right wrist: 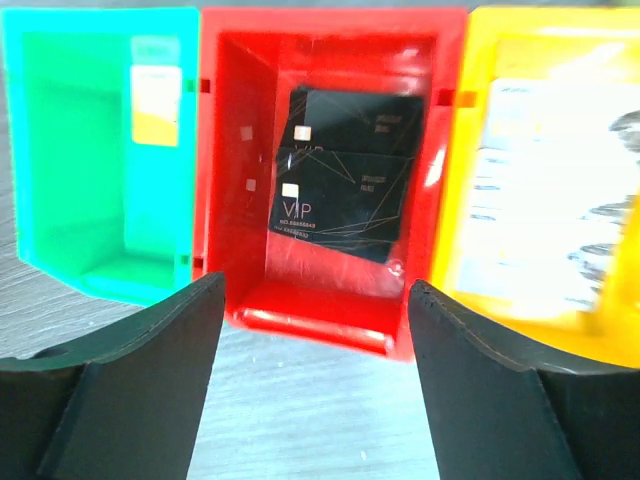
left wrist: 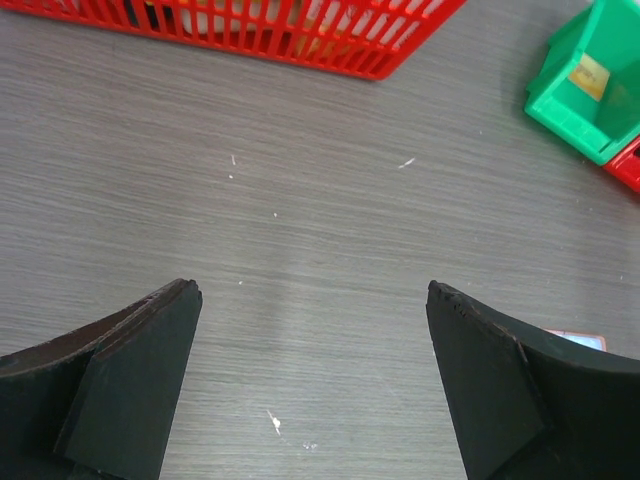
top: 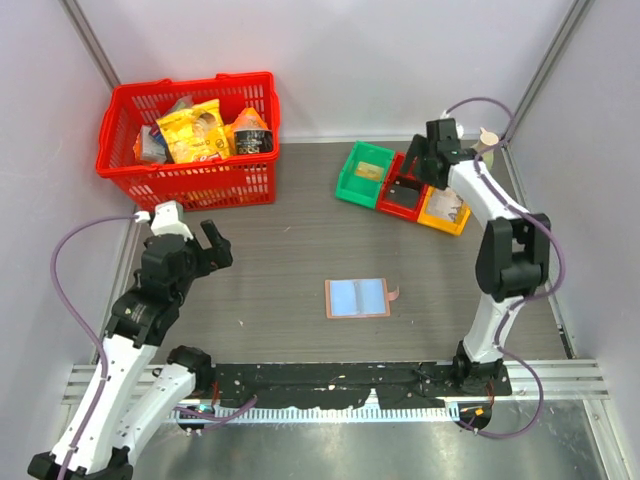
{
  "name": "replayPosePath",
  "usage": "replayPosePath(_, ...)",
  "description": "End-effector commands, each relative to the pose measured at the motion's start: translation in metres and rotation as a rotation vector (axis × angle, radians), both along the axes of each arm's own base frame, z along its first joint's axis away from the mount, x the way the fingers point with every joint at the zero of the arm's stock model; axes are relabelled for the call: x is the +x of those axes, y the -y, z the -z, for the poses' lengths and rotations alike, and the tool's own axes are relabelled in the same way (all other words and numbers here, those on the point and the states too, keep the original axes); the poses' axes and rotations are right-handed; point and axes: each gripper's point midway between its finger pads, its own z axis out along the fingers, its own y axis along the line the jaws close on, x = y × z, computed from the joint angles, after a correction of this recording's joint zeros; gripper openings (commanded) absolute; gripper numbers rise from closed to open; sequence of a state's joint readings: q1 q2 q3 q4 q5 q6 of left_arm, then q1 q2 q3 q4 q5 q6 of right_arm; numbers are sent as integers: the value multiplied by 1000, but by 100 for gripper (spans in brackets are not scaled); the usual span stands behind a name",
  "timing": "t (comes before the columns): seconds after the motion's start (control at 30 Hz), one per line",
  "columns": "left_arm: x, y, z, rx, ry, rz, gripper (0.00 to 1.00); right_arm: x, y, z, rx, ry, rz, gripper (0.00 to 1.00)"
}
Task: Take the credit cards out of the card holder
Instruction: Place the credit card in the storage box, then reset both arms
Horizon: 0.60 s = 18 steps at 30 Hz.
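The card holder (top: 357, 298) lies spread open on the table's middle, pinkish-tan with its light blue lining facing up; one corner of it (left wrist: 578, 338) peeks past my left gripper's right finger. Two black credit cards (right wrist: 345, 190) marked VIP lie overlapping in the red bin (right wrist: 230, 200). My right gripper (top: 413, 168) hovers over that bin, open and holding nothing (right wrist: 315, 290). Well left of the card holder, my left gripper (top: 208, 248) is open above bare table (left wrist: 313, 290).
A green bin (top: 365, 172) holds a pale card with a yellow patch (right wrist: 157, 105). A yellow bin (top: 445, 208) holds a white printed card (right wrist: 550, 190). A red basket (top: 190, 140) of snack packets stands at the back left. Walls enclose the table.
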State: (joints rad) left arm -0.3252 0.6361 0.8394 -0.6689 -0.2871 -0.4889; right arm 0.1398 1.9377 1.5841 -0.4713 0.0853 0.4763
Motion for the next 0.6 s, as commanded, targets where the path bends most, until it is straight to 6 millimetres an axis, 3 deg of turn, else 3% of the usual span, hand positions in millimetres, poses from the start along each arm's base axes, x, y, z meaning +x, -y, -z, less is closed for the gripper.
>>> replayPosePath(0.0,1,-14,-26,3,120,-65,100,-23,34,-117,-116,220,73,80)
replayPosePath(0.2,-20,-30,-60,-34,254,-114,100,-102,61,-185,-201,361,100,86)
replayPosePath(0.3,-38,-43,-76,-44,336,-152,100,-158,76,-218,-213,480,139,90)
replayPosePath(0.43,-64,-59,-94,-66,452,-190,100,-222,92,-236,-200,616,205,92)
replayPosePath(0.57,-84,-68,-103,-112,551,-215,100,-271,104,-238,-186,737,250,92)
